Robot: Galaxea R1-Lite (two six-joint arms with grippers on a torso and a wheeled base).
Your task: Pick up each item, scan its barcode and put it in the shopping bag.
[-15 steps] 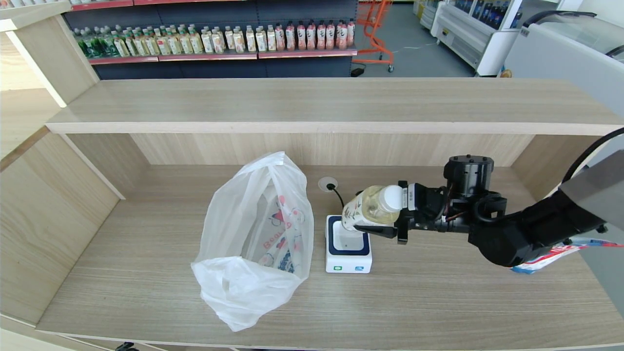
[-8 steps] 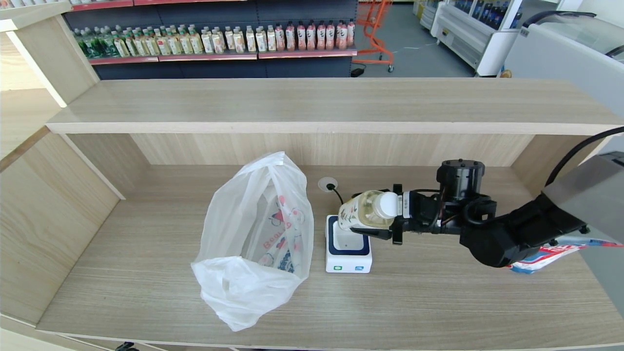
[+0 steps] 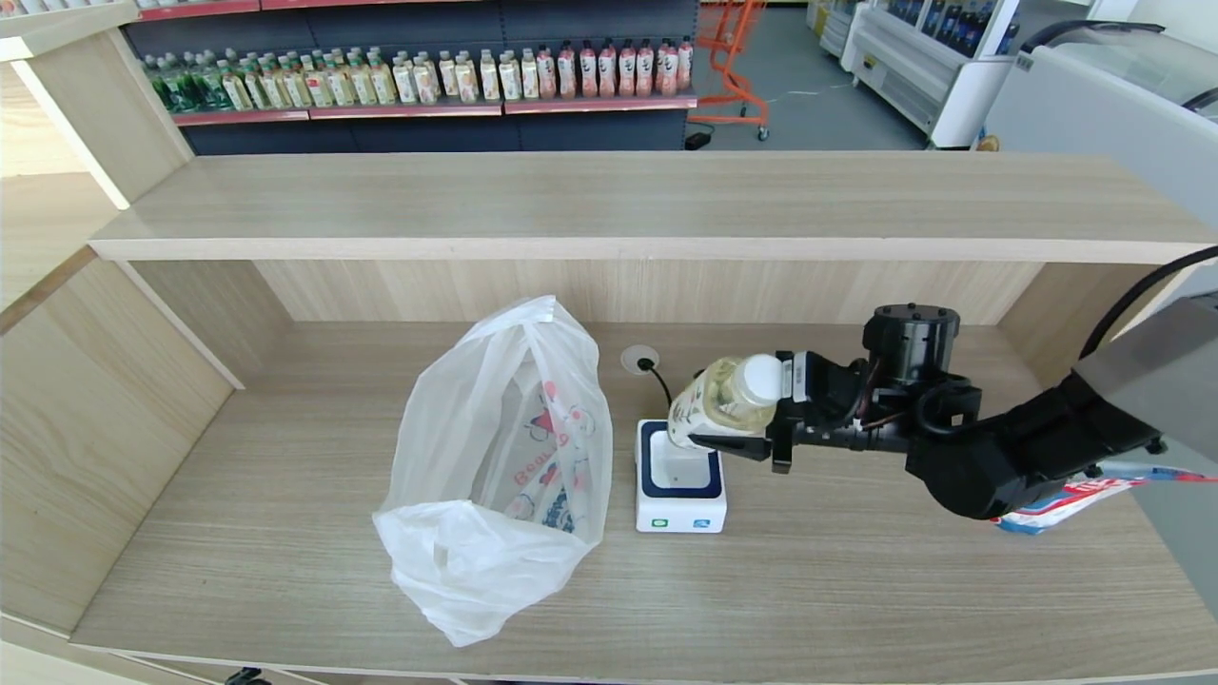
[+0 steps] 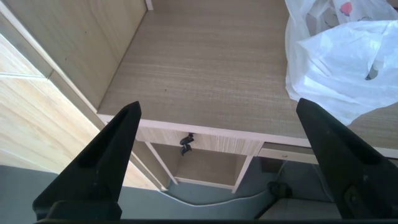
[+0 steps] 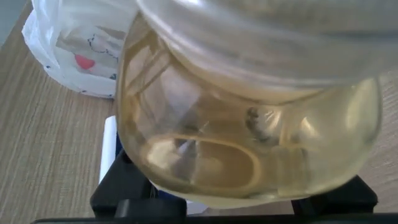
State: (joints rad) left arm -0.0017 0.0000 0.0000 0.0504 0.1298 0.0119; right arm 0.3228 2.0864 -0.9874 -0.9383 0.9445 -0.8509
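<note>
Shopping bag (image 3: 495, 476) slumps on the tabletop (image 3: 856, 590), mouth open, print showing on the plastic. Right end effector (image 3: 725, 411) is clenched on the bottle (image 3: 723, 395), tilted just above the scanner (image 3: 679, 485), with a narrow gap to the bag. A packet (image 3: 1066, 504) lies half hidden under that arm. Left end effector (image 4: 219, 109) hangs released off the tabletop's near edge.

Packet (image 3: 1073, 501) mostly behind right arm (image 3: 1009, 461)

The bottle (image 3: 725, 401), clear plastic holding a pale yellow drink, with a white cap, is gripped tilted in the right gripper (image 3: 712, 411), its base just above the scanner (image 3: 679, 487). The scanner is a white box with a dark blue frame, flat on the bench (image 3: 856, 590). Just left of it stands the bag (image 3: 476, 533), thin white plastic, mouth open, with red print on it. A red, white and blue packet (image 3: 1061, 504) lies far right.
</note>
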